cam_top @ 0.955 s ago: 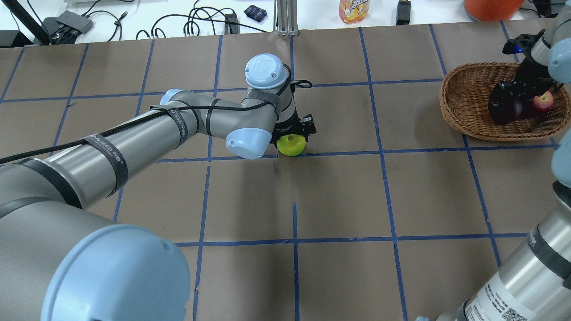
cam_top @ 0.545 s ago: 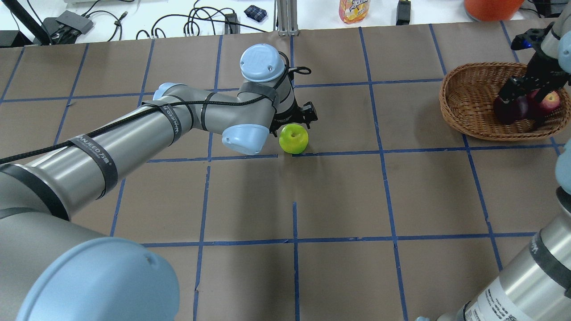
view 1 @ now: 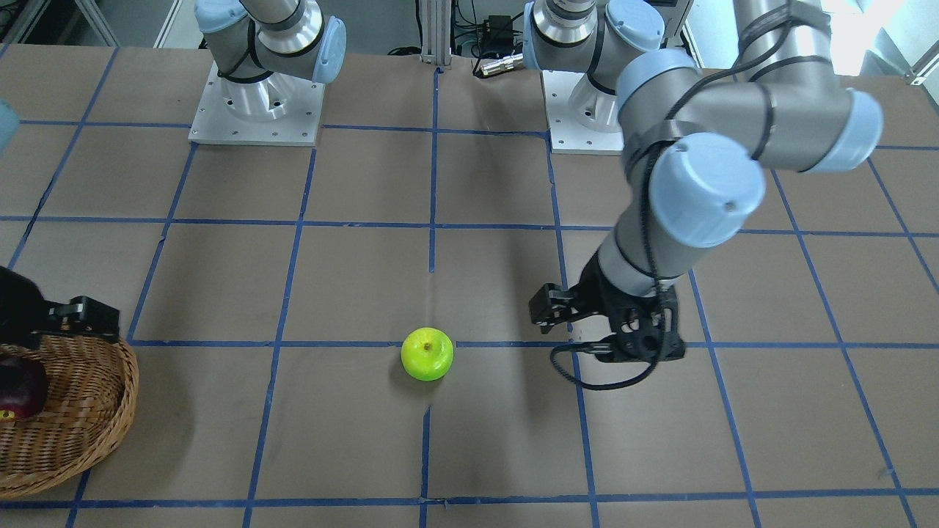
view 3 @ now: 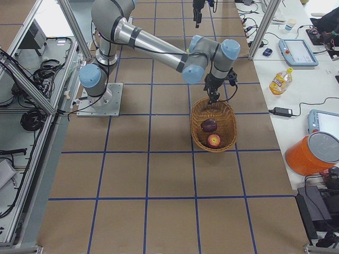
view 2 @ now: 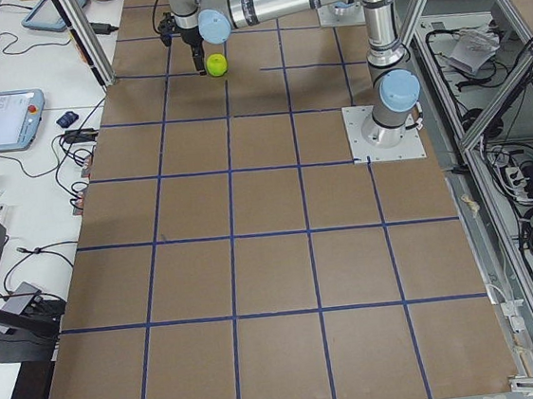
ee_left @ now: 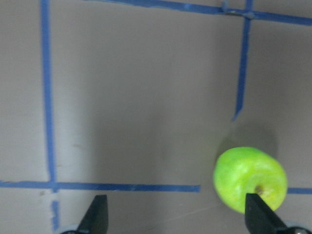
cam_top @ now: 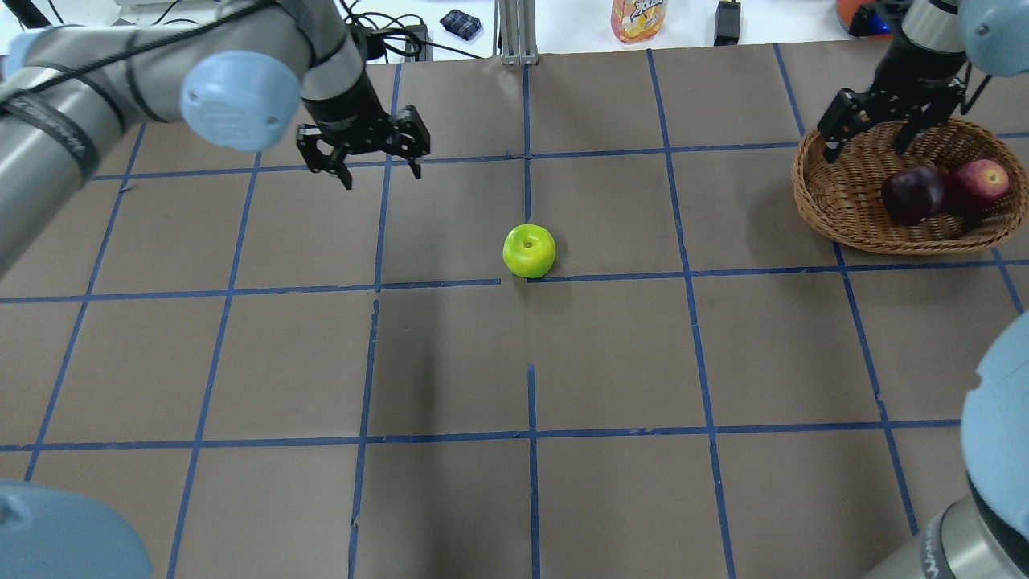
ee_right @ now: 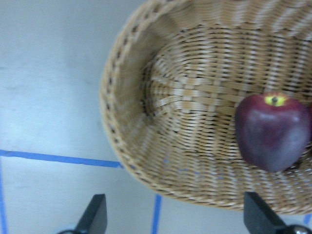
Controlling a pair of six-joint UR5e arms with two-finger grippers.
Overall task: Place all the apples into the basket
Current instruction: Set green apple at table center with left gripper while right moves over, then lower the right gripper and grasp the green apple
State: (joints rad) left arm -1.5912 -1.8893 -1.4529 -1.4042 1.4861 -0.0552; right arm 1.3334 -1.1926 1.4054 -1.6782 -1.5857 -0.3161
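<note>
One maroon apple (view 1: pixel 18 385) shows front-facing; overhead adds the red apple (cam_top: pixel 977 183).

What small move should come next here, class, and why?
Probably swing the open right gripper toward the green apple. It lies alone on the table, while the maroon apple and red apple lie in the basket right by that gripper; the left gripper, also open, hangs apart.

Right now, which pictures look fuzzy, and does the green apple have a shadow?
Left wrist view: the bright lime green round apple and blue tape lines look soft and blurry. Right wrist view: the light brown woven wicker basket is fuzzy and pale. Overhead view: the apple is sharp, with a thin dark shadow beneath.
</note>
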